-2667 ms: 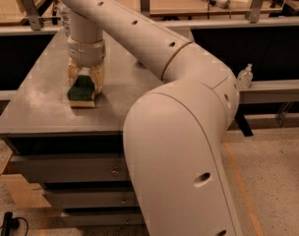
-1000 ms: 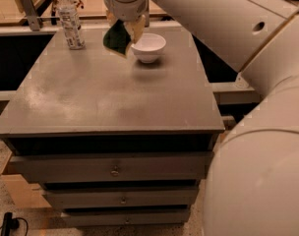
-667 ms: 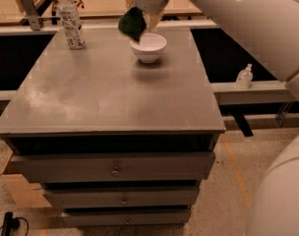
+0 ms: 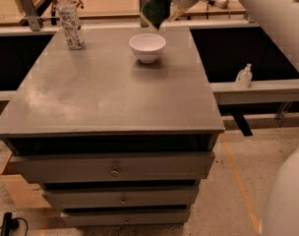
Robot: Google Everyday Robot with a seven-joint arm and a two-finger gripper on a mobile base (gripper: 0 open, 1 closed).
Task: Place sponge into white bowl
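Since the earlier frame, the gripper (image 4: 165, 9) is shifting right and well up with its load, now hanging over the far rim of the bowl. One sponge (image 4: 153, 11), one white bowl (image 4: 147, 46), one plastic bottle (image 4: 71, 21) are showing on or above one grey table (image 4: 105, 97). Sponge is sitting between the jaws, tilted, in the air, not touching the bowl. Jaws are clamping narrowly on the sponge and nothing else.

Smooth white rounded arm (image 4: 267, 14), tan-fingered tool (image 4: 162, 9) top-centre
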